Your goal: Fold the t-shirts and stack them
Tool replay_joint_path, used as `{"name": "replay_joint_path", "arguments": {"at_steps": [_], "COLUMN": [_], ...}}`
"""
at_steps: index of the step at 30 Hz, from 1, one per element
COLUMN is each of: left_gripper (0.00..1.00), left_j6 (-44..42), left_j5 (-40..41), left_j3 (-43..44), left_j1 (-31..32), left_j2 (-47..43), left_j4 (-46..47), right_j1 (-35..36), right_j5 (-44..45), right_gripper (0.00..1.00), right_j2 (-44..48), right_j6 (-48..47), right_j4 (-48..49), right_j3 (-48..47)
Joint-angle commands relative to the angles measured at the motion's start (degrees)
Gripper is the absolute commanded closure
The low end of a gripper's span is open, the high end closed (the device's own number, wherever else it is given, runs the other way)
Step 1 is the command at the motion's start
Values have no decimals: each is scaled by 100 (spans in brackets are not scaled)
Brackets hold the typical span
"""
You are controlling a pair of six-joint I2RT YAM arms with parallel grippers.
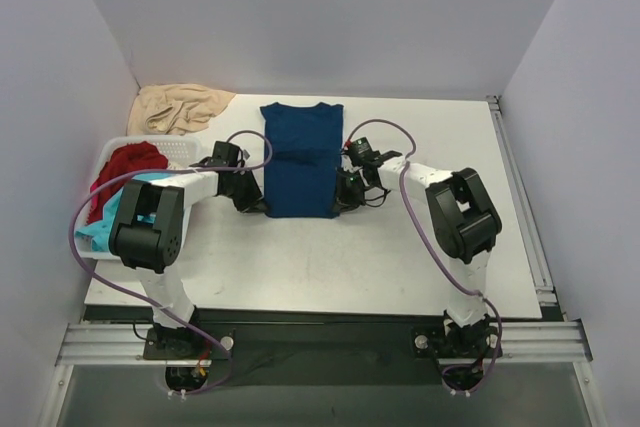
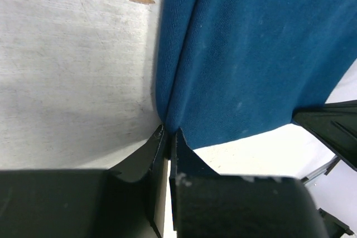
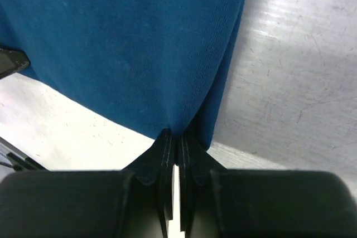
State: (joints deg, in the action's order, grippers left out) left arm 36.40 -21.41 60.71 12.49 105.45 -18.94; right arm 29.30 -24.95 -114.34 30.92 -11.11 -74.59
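1. Both arms reach forward from their bases and bend inward, so the two wrists angle toward each other over the middle of the table [image 1: 320,257].
2. The left claw [image 1: 252,204] sits low at the near left corner of the navy shirt [image 1: 300,157]. Its jaws are pressed together, pinching the cloth right at that corner.
3. The right claw [image 1: 343,202] mirrors it at the near right corner, its jaws likewise closed on the hem.
4. The navy shirt lies in a long, narrow strip, running from between the claws away toward the far wall, collar end farthest off.
5. Off to the left, a white basket [image 1: 185,147] holds a red shirt [image 1: 125,167] and a turquoise shirt [image 1: 100,232].
6. A beige cloth [image 1: 180,107] lies crumpled in the far left corner, just beyond the basket.
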Motion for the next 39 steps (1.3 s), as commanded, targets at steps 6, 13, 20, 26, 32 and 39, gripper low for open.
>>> {"name": "replay_joint_path", "arguments": {"at_steps": [6, 13, 20, 26, 32, 39], "left_gripper": [100, 100, 100, 100, 100, 100], "left_j6": [-388, -704, -608, -529, -608, -564], "left_j5": [-206, -320, -320, -224, -66, 137], "left_j3": [-234, -401, -929, -1035, -886, -464], "left_j1": [-10, -1, 34, 122, 148, 236], "left_j2": [-471, -1727, -2836, -3741, -4304, -4463], "left_j4": [-531, -1725, -2333, -2904, -3581, -3846], "right_j1": [32, 93, 330, 813, 1139, 1333], "right_j5": [-256, -537, -651, -599, -458, -134], "right_gripper": [100, 100, 100, 100, 100, 100], "right_j2": [386, 1273, 2345, 2987, 3427, 3726], "right_j6": [37, -279, -394, -253, -51, -15], "right_j4": [-198, -628, -1226, -1630, -1946, -2263], "right_j3": [567, 1182, 1535, 1570, 1553, 1228]}}
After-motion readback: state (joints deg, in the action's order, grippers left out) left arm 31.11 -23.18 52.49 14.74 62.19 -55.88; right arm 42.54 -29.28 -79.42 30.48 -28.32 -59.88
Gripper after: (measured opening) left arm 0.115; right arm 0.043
